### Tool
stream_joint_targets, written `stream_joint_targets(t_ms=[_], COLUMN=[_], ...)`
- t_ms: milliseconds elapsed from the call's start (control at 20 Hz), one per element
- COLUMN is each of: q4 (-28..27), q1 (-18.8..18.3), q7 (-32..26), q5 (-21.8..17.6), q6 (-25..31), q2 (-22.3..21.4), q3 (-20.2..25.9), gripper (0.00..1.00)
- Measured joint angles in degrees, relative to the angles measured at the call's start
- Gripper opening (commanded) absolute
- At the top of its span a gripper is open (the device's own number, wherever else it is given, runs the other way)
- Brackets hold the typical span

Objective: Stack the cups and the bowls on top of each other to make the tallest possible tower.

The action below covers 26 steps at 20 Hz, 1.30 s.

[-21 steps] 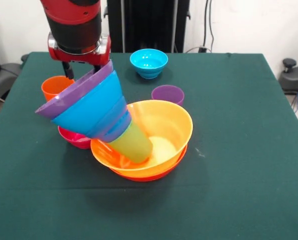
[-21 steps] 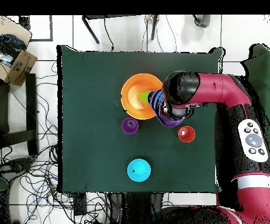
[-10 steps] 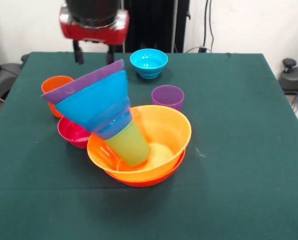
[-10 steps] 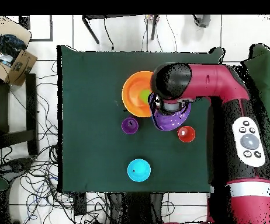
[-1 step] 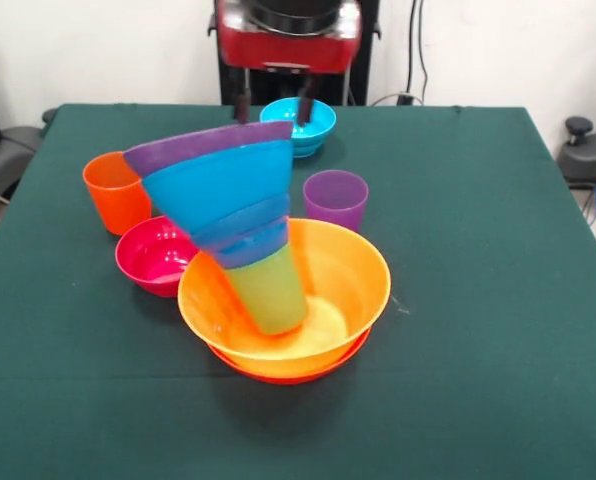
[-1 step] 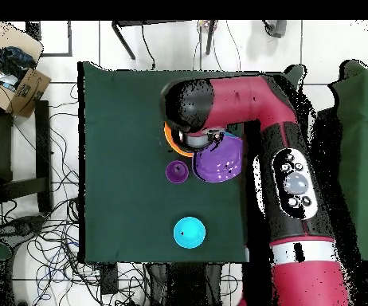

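Observation:
The tower stands in the broad yellow-orange bowl (image 5: 353,265), which is nested in an orange-red bowl (image 5: 278,368). In it a lime green cup (image 5: 270,290) carries a dark blue bowl (image 5: 250,245), a sky-blue bowl (image 5: 218,185) and a purple bowl (image 5: 203,142), all leaning left. My gripper (image 5: 273,108) hangs open just above the purple rim, holding nothing. Loose on the table are the orange cup (image 5: 115,190), the magenta bowl (image 5: 156,255), the purple cup (image 5: 335,198) and the cyan bowl (image 5: 303,125). In the overhead view my arm (image 6: 235,88) hides most of the tower; the purple bowl (image 6: 219,159) shows.
Green cloth covers the table (image 5: 478,300). The purple cup (image 6: 177,171) and the cyan bowl (image 6: 189,232) stand apart from the tower. Boxes (image 6: 16,76) and cables lie on the floor beside the table.
My gripper has swung right in the front view, off the purple bowl's rim. The leaning stack has tipped closer to upright, and the yellow-orange bowl has settled flatter.

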Motion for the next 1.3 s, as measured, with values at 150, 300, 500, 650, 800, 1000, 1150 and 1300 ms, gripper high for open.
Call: stream_joint_targets(t_ms=[150, 300, 500, 650, 800, 1000, 1150, 1300], q4=[-0.03, -0.49, -0.87, -1.15, -1.98, -3.31, -4.59, -5.98], q1=[1.43, 3.55, 5.83, 6.88, 7.78, 8.38, 8.43, 8.59], q7=[0.0, 0.01, 0.01, 0.11, 0.11, 0.25, 0.25, 0.31], q5=[0.01, -0.08, -0.22, -0.27, -0.27, -0.28, -0.28, -0.26], q6=[-1.02, -3.36, -7.93, -10.3, -12.39, -15.06, -16.89, -18.3], q2=[0.33, 1.71, 3.96, 5.26, 6.88, 9.48, 11.83, 14.3], q3=[-0.12, -0.68, -1.7, -2.43, -3.35, -4.81, -5.87, -7.31], gripper=[1.0, 1.0, 1.0, 1.0, 1.0, 1.0, 1.0, 1.0])
